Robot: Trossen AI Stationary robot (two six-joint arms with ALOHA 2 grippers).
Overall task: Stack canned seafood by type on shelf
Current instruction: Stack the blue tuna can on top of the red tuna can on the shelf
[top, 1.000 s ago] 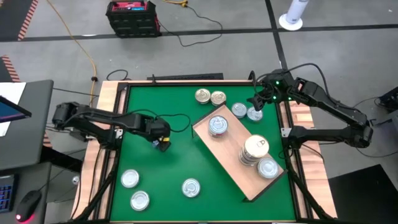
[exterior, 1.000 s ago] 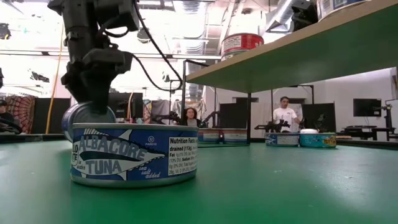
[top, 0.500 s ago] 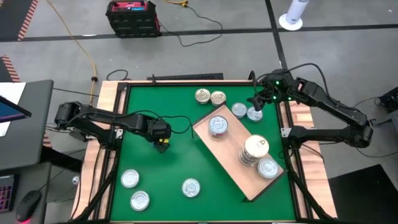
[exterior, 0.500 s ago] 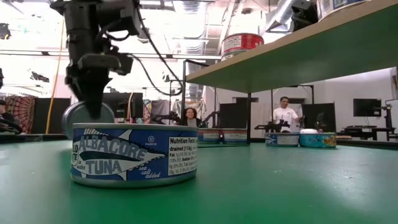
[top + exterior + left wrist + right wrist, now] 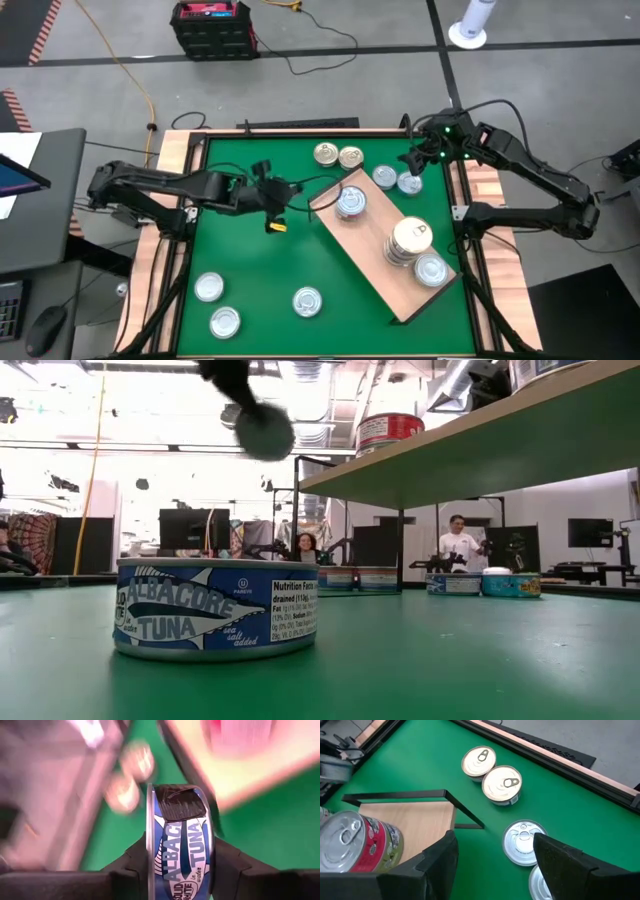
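Progress check, shelf stacking.

Left gripper (image 5: 180,870) is clamped on a blue-labelled albacore tuna tin (image 5: 181,845), held on edge between the fingers. In the high view this left gripper (image 5: 268,195) sits left of centre, above the green mat (image 5: 250,270), just short of the shelf (image 5: 375,262). Judged: tin is in transit, not yet placed.

Right gripper (image 5: 492,865) has its jaws apart and holds nothing; it hovers in the upper right of the high view over two silver-lidded tins (image 5: 397,180).

On the shelf so far, high view:
- two stacked silver-lidded tins (image 5: 350,202) near the board's upper-left end; the right wrist view shows red and olive labels on them
- short stack with a pale lid (image 5: 410,240) right of centre
- one silver tin (image 5: 430,269) just below the stack

Off the shelf, on the mat:
- two gold-lidded tins (image 5: 338,156) at top centre
- the two silver ones under the right arm
- three silver tins (image 5: 225,305) at lower left; the low view shows one, an albacore tuna tin (image 5: 215,608), close to the lens

Judgement: roughly a third shelved; seven tins loose plus the carried one. Whether the stack is sorted by type cannot be told from above.
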